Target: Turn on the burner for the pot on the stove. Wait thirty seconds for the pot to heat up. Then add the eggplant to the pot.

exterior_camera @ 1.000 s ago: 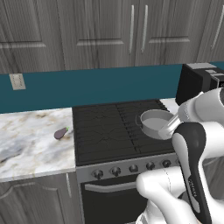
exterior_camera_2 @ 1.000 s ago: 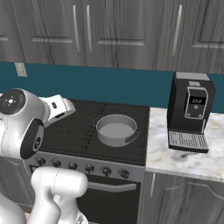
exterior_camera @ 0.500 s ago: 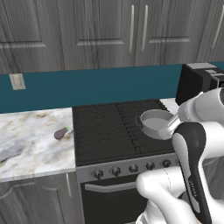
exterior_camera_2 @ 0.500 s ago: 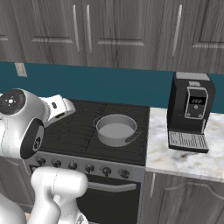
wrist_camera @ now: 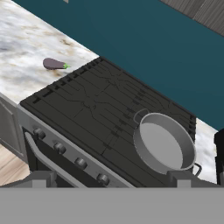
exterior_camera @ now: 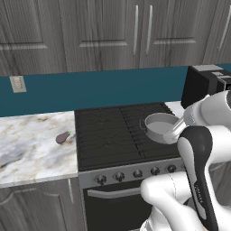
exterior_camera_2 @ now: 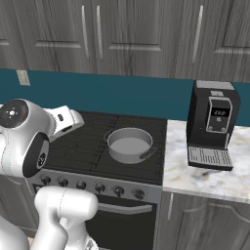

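Comparing the left base view with half a second and a second ago, nothing has shifted: the pot (exterior_camera: 161,127) sits on the right side of the stove (exterior_camera: 122,135), and the eggplant (exterior_camera: 62,137) lies on the marble bench (exterior_camera: 31,144) just left of the cooktop. That stillness suits either a wait or a start not yet made; no flame shows.

From the right base view, the pot (exterior_camera_2: 128,144) is empty, and the knobs (exterior_camera_2: 100,187) line the stove front below it.

Through the hand view, the eggplant (wrist_camera: 54,64) lies flat, its long axis roughly along the bench edge, green stem toward the stove (wrist_camera: 109,109). I cannot tell whether the claw is open or closed.
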